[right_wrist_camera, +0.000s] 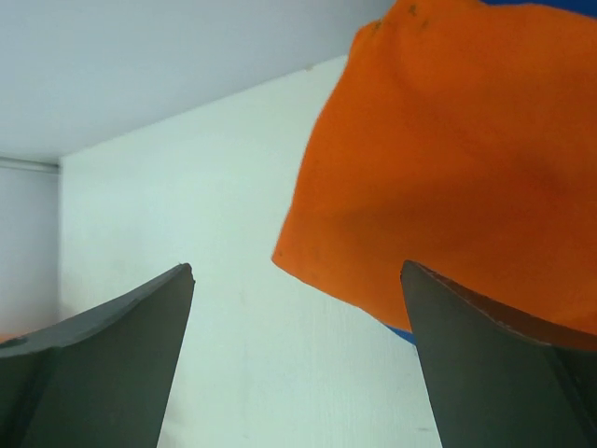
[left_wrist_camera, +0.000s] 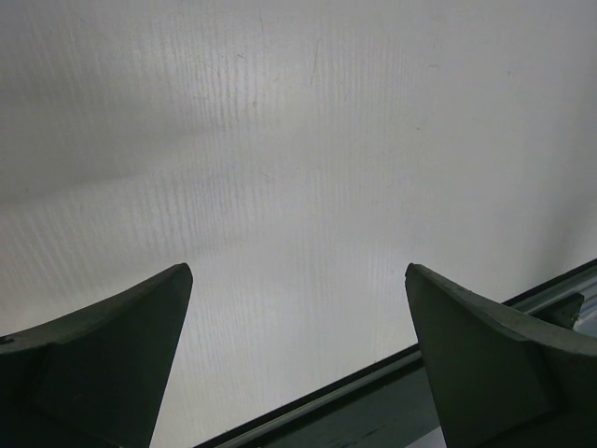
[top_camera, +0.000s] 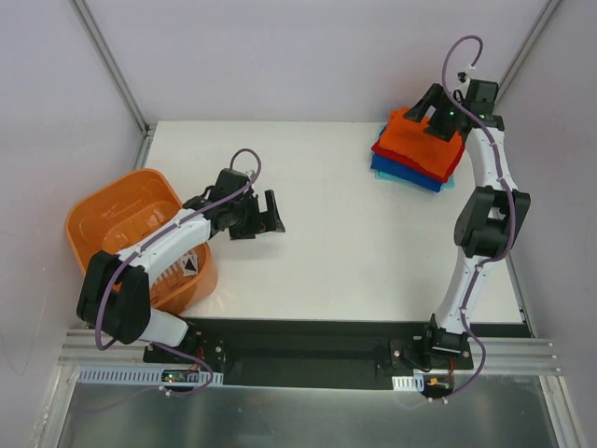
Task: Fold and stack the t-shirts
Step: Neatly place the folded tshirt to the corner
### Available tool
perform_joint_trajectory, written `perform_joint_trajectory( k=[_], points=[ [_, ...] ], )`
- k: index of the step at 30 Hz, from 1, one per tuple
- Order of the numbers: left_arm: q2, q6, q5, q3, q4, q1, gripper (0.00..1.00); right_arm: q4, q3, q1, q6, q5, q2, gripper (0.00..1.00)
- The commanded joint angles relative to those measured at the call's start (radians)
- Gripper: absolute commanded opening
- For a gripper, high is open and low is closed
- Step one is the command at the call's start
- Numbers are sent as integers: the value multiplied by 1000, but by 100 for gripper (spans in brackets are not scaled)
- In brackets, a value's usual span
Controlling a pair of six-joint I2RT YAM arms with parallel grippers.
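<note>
A stack of folded t-shirts (top_camera: 417, 149) lies at the back right of the table: an orange one on top, red beneath, then blue, light turquoise at the bottom. My right gripper (top_camera: 421, 112) hovers over the stack's back edge, open and empty. In the right wrist view the orange shirt (right_wrist_camera: 457, 168) fills the upper right between and beyond my open fingers (right_wrist_camera: 121, 355), with a sliver of blue under it. My left gripper (top_camera: 264, 217) is open and empty over bare table near the middle left. The left wrist view shows mostly white table between its fingers (left_wrist_camera: 485, 355).
An orange plastic basket (top_camera: 112, 219) stands at the table's left edge, under my left arm. Its inside looks bare. The table's near edge and a black rail (left_wrist_camera: 392, 392) show in the left wrist view. White walls close the back and sides.
</note>
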Motion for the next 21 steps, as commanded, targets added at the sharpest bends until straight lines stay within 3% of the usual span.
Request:
perform_joint_trajectory(
  k=[1,8,13,21],
  points=[
    [-85,-12,-2,-5,-3,-10,99,-221,27,59,-262,237,-47,97],
    [-154,-20,-18,-25,-3,-26,99,-300,87,154,-339,721,12,97],
    [-180,-20,-33,-45,-5,-27,99,-326,168,197,-365,783,113,97],
    [-208,-23,-35,-61,-5,-27,99,-321,142,203,-364,751,161,97]
  ],
)
